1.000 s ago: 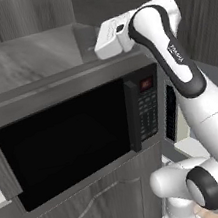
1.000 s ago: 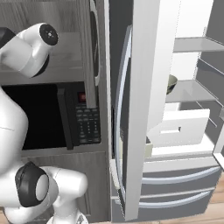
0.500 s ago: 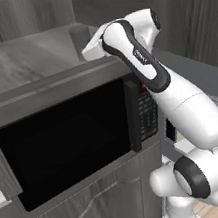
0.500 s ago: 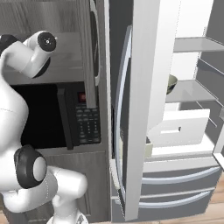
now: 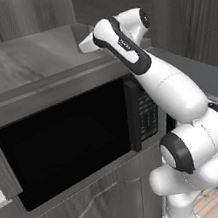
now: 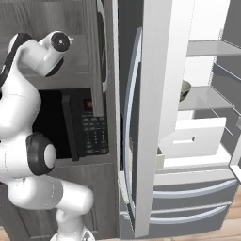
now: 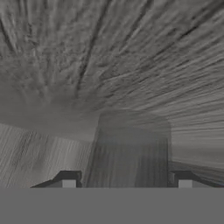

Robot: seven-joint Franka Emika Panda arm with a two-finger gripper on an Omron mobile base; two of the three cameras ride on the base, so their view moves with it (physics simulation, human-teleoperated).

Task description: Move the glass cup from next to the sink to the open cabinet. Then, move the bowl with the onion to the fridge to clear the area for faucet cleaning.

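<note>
Jaws stood apart on my gripper (image 7: 124, 183), the glass cup between them, the two dark fingertips (image 7: 65, 180) rising at the bottom of the hand view with a wide gap. Directly ahead of the jaws lay grey wood-grain surface (image 7: 113, 65), close and blurred, with a darker rectangular patch between the fingertips; that patch was the glass cup.

From the left base view, I saw the arm (image 5: 173, 89) folded high, its hand end reaching over the top of the microwave (image 5: 70, 138), a black-fronted unit with a keypad on its right side. Below the microwave and well beneath the jaws sat dark grey arched-panel base cabinets (image 5: 109, 212).

Farther off, well to the right of the jaws in the right base view, the fridge (image 6: 155, 117) stood with its door open, pale shelves and a white door bin (image 6: 197, 136) exposed. On a middle shelf of the fridge I saw the bowl (image 6: 185, 90), its rim showing past the edge of the door, well apart from the jaws. Whether the onion lay in it I could not tell, since the door hid most of the bowl. Lower drawers (image 6: 188, 207) of the fridge lay beneath that shelf.
</note>
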